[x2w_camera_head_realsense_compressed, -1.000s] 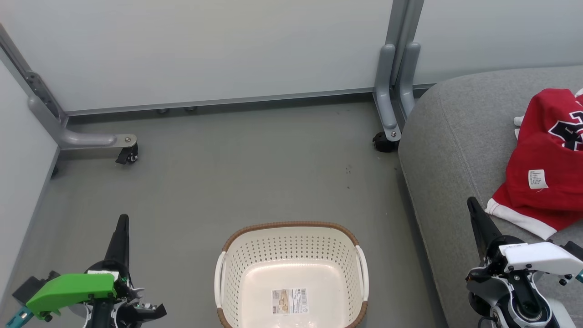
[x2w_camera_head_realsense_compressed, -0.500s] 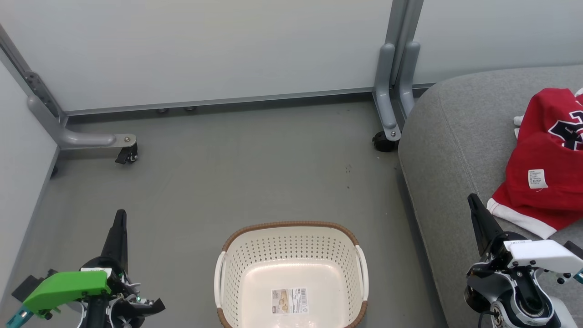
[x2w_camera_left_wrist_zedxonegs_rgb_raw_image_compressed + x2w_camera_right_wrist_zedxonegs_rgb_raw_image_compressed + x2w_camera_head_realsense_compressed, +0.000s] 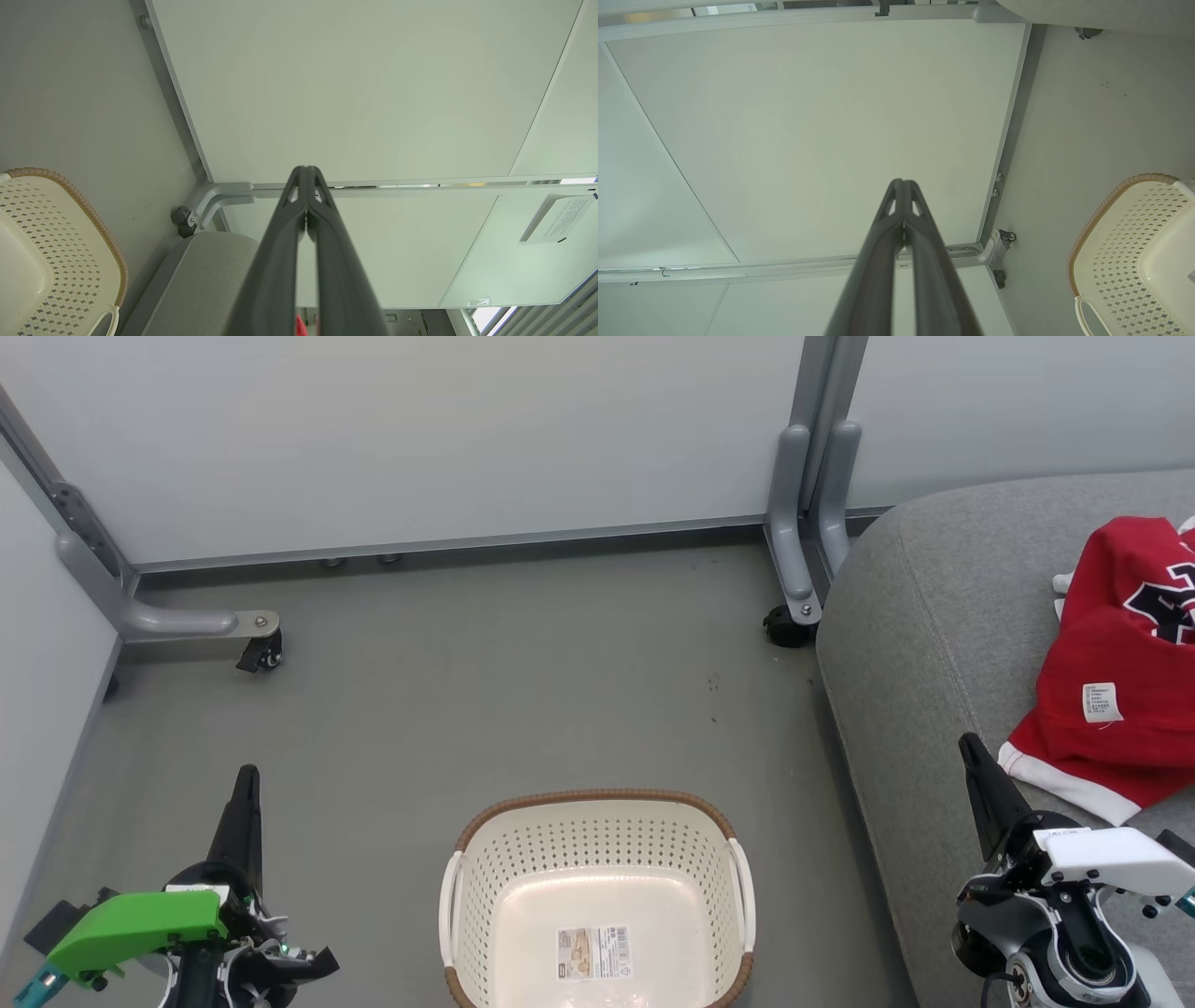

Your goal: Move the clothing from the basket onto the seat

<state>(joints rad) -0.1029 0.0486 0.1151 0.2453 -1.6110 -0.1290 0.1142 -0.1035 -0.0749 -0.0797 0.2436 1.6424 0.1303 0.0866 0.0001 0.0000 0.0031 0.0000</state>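
Note:
The red clothing [image 3: 1120, 663] with white trim, a dark print and a white label lies on the grey seat [image 3: 924, 616] at the right. The cream basket [image 3: 597, 896] with a brown rim stands on the floor at bottom centre, holding only a sticker. My left gripper [image 3: 247, 779] is shut with nothing in it, left of the basket. My right gripper [image 3: 966, 747] is shut and empty over the seat's front edge, just left of the clothing's white hem. The wrist views show the left gripper [image 3: 306, 170] and the right gripper [image 3: 901, 183] with fingers pressed together, and the basket [image 3: 70, 242] [image 3: 1120, 252] at their edges.
Pale partition panels stand behind, on grey metal feet with casters [image 3: 261, 653] [image 3: 789, 625]. Grey floor [image 3: 523, 691] stretches between the panels, the basket and the seat. A panel wall runs along the left.
Both grippers shifted slightly toward the top of the head view in the first half second, then stayed still. The clothing, basket and seat have not moved.

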